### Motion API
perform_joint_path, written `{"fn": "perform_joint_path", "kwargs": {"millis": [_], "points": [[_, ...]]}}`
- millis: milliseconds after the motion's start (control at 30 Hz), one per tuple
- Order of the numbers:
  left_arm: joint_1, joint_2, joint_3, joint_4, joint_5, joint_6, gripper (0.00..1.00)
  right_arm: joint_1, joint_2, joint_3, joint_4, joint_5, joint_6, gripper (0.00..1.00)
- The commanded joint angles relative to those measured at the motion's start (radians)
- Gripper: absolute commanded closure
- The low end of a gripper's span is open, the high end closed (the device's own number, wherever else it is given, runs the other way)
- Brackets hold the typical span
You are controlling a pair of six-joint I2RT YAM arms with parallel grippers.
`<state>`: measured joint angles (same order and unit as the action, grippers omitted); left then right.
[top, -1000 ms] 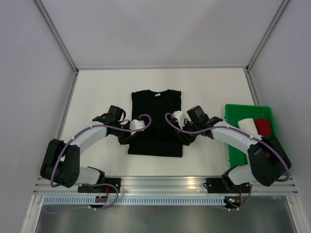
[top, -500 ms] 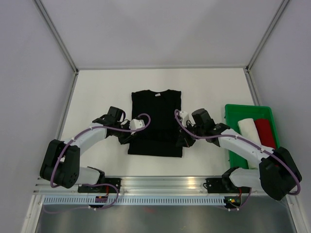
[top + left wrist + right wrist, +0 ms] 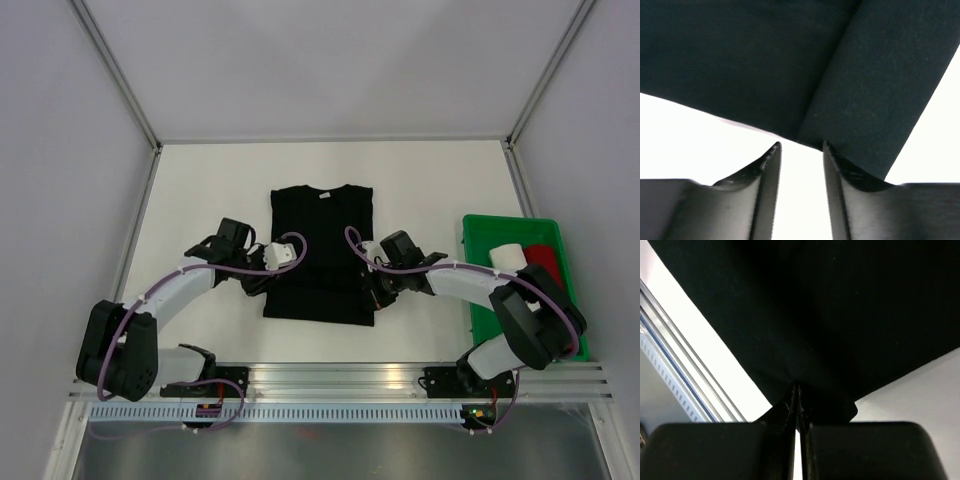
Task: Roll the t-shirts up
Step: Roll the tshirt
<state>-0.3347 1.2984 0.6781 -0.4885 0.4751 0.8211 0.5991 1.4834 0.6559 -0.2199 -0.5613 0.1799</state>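
A black t-shirt point(image 3: 320, 240) lies flat mid-table, sleeves folded in, its white neck label at the far end. My left gripper point(image 3: 262, 285) is at its near left edge. In the left wrist view the gripper point(image 3: 800, 146) is open, only white table between its fingers, their tips touching the cloth's edge point(image 3: 740, 60). My right gripper point(image 3: 374, 292) is at the near right corner. In the right wrist view it point(image 3: 797, 387) is shut on the hem of the black cloth point(image 3: 840, 300). A white roll point(image 3: 508, 256) and a red roll point(image 3: 547, 257) lie in the green bin.
The green bin point(image 3: 510, 219) stands at the table's right side, partly covered by my right arm. The aluminium rail point(image 3: 330, 378) runs along the near edge and shows in the right wrist view point(image 3: 685, 365). Grey walls close the table on three sides.
My right gripper has shut at the shirt's near right corner after swinging in toward it. The left gripper's fingers have spread slightly at the left edge. The shirt lies as before.
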Motion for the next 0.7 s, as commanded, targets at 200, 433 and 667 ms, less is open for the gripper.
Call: {"fn": "perform_joint_path", "kwargs": {"millis": [200,433,667], "points": [[-0.101,-0.155,0.031,0.008,0.034,0.064,0.39,-0.005,0.023,0.070,0.005,0.041,-0.006,0.94],[-0.271,-0.319,-0.158,0.013,-0.088,0.189,0.33,-0.005,0.031,0.088,-0.019,0.047,-0.034,0.91],[-0.296,-0.308,-0.242,0.068,-0.180,0.243,0.31,-0.005,0.038,0.086,-0.018,0.051,-0.045,0.90]]}}
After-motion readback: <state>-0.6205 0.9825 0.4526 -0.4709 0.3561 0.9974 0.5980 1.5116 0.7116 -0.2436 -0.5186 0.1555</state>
